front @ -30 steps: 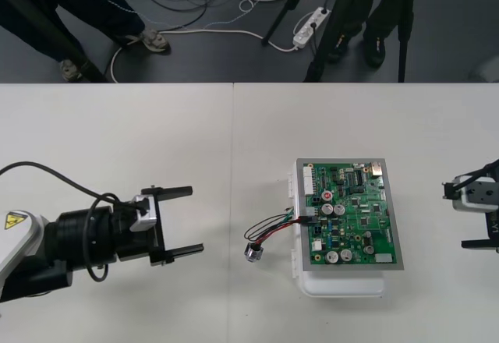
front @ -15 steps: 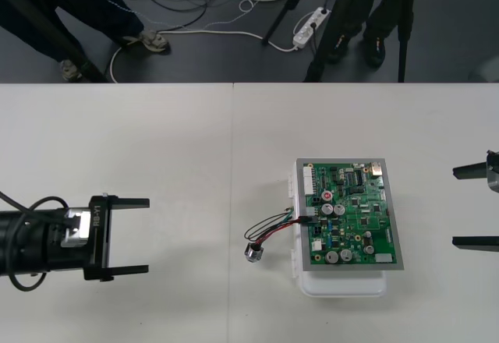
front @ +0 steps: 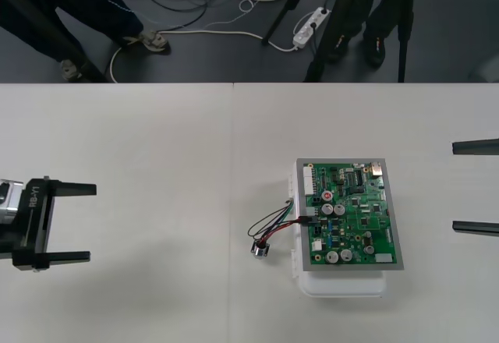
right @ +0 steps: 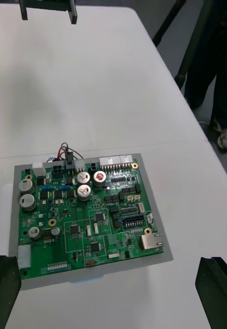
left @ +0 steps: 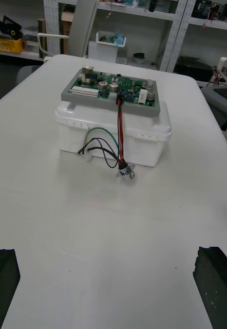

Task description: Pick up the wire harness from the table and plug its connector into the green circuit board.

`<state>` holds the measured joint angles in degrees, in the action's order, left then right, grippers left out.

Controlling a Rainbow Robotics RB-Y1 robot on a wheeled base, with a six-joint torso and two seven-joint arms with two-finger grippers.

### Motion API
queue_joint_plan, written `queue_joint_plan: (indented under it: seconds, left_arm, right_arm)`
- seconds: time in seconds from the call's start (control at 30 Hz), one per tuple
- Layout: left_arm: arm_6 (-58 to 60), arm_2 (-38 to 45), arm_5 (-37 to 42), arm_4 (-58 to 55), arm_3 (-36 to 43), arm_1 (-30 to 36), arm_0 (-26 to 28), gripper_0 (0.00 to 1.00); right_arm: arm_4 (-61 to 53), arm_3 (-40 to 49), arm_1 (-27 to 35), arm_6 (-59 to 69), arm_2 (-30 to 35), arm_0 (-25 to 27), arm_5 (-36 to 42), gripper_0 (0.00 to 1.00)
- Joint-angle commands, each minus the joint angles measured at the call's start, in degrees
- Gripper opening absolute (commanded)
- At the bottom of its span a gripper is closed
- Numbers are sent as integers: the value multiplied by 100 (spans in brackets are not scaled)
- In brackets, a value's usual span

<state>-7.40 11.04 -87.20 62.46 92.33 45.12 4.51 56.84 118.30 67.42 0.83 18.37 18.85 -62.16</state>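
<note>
"The big white table — what is on it?"

"A green board sits on a white base. The wire harness hangs off the side of the board that faces my left arm. Its little black plug sits in the board's edge (the red wire runs right up to it). Its round metal socket lies on the table just beside the base."

"And your pincers?"

"My left pincer is far off at the left side, fingers wide apart. My right pincer is at the right side — wide apart too."
</note>
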Motion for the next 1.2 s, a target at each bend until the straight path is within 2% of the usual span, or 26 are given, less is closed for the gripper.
queue_joint_plan:
  seconds: [0.03,0.23,0.4,0.67,0.8,1.2]
  left_arm:
    - [11,205,-280,-454,259,753,261,100]
    - [143,434,-280,-744,523,1280,358,100]
    - [257,495,-280,-1140,610,1702,534,100]
    - [362,900,-280,-1377,610,1834,622,100]
    - [424,979,-280,-1377,593,1939,639,100]
    - [503,926,-280,-1289,593,1939,648,100]
  right_arm:
    - [-551,-334,228,-602,228,101,-341,100]
    - [-929,-809,228,-1173,395,101,-1044,100]
    - [-929,-1011,237,-1156,518,101,-1650,100]
    - [-920,-1073,246,-1006,703,101,-2160,100]
    - [-911,-1064,254,-497,879,83,-2433,100]
    - [-1140,-1099,237,-453,887,-49,-2415,100]
